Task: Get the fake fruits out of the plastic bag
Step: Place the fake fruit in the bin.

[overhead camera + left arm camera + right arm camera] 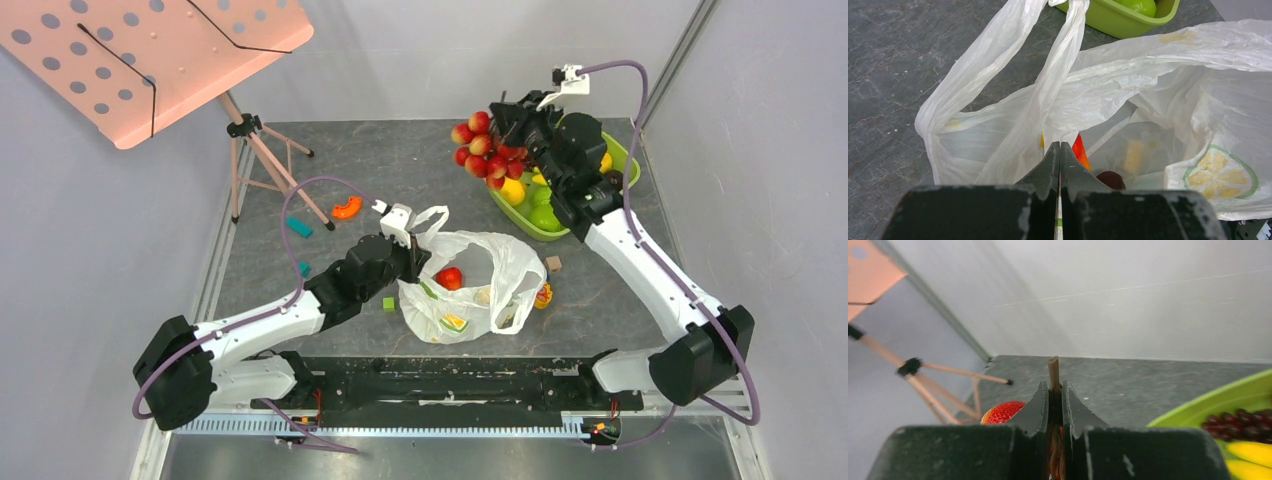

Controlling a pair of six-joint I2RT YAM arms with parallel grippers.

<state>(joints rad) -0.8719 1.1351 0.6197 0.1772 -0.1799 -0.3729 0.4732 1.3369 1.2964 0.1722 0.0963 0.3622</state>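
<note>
Grey marbled tabletop [400, 160], pale walls [400, 60] around; left gripper [1060, 147] pinches the plastic bag [470, 285] rim, right gripper [1054, 387] clamps the fruit bunch [485, 150] by its stem [1053, 367] near the green tray [515, 215].

Bag [500, 270] is translucent white, with a printed citrus slice [1220, 175] on it: green ring, yellow segments. Red fruit [449, 278] in it. Bunch [485, 150] is red balls blushing yellow, on a brown stem [1053, 371]. Tray's [522, 222] lime green, bananas [1248, 462] yellow, grapes [1240, 417] dark purple. Table [400, 160], dark grey, marbled with pale veins. There's an orange piece [347, 207], a teal block [298, 227], a green block [388, 303]. Board [150, 50] up top: salmon pink, dotted grey.
</note>
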